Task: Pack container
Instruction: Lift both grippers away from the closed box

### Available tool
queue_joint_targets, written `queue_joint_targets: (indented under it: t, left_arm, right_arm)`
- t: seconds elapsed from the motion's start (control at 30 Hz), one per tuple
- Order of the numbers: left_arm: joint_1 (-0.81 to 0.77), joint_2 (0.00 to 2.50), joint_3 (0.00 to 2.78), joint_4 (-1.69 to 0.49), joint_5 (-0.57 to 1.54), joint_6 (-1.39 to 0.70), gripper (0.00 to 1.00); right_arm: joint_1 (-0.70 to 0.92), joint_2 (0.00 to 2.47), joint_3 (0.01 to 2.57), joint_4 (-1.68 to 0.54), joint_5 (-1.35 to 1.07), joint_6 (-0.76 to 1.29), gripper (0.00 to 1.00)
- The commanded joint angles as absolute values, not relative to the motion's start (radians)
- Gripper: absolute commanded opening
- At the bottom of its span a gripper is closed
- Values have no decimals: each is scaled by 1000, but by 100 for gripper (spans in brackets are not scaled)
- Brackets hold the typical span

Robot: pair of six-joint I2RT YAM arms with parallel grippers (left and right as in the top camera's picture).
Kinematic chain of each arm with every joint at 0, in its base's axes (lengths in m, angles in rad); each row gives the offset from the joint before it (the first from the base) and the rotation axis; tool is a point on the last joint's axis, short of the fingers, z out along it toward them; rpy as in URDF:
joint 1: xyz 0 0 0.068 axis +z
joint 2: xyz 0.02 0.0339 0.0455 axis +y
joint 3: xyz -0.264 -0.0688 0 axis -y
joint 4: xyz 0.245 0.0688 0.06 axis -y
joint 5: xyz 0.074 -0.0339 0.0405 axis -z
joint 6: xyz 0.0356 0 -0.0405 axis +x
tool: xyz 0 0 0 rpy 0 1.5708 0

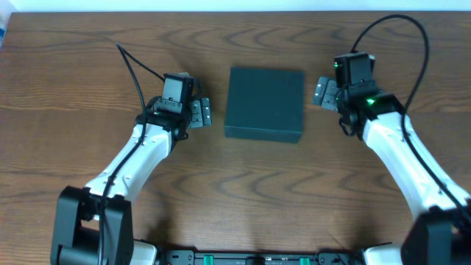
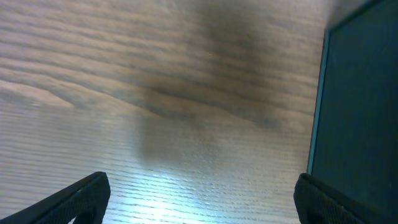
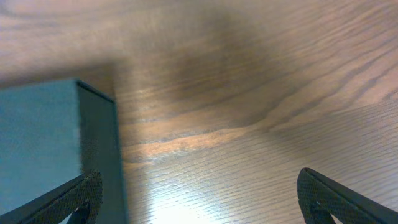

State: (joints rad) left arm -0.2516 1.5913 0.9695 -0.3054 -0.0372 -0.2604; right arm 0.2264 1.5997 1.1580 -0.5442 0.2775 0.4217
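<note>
My left gripper (image 1: pixel 201 112) stands with its jaws spread wide and nothing between them. It sits just beside the container (image 1: pixel 265 103), at the box's 9 o'clock, with a strip of bare wood between them. My right gripper (image 1: pixel 322 92) is just as wide and just as empty, at the box's 3 o'clock and slightly toward 12, also clear of it. In each wrist view the two dark, ridged fingertips (image 2: pixel 87 194) frame only table, with the box's wall rising along the inner side.

The container is a dark teal-green box, matte and roughly square, with crisp straight edges. Its top lies flat and shut. From overhead I see the top face and the narrow wall facing 6 o'clock. It sits a little toward 12 o'clock from the middle of the table (image 1: pixel 73 73).

The table is brown wood with a bold, wavy grain, and close up a fine ribbed texture catches the light. The arms are white with black joints. A black cable (image 1: pixel 132 70) loops from each one, and a green light (image 1: pixel 370 101) glows on the right arm. A pale strip runs beyond the table's 12 o'clock edge.
</note>
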Motion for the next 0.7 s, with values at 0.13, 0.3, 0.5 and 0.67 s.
queue_joint_targets:
  t: [0.13,0.3,0.5,0.67]
  left_arm:
    - [-251,1615,982,-299,-3,-247,95]
    - [-255,1615,982,-303,28,-247,95]
    - [-301,1615,982,-324,44,-293,96]
    - [-336,1615,982,-340,46,-327,96]
  right_arm:
    - [219,1726,1158,-495,254,429,99]
    - [209,1783,1158,-427,233,429,99]
    - [208,1815,1158,-361,187,430,99]
    - [208,1818,1158,-332,187,429,99]
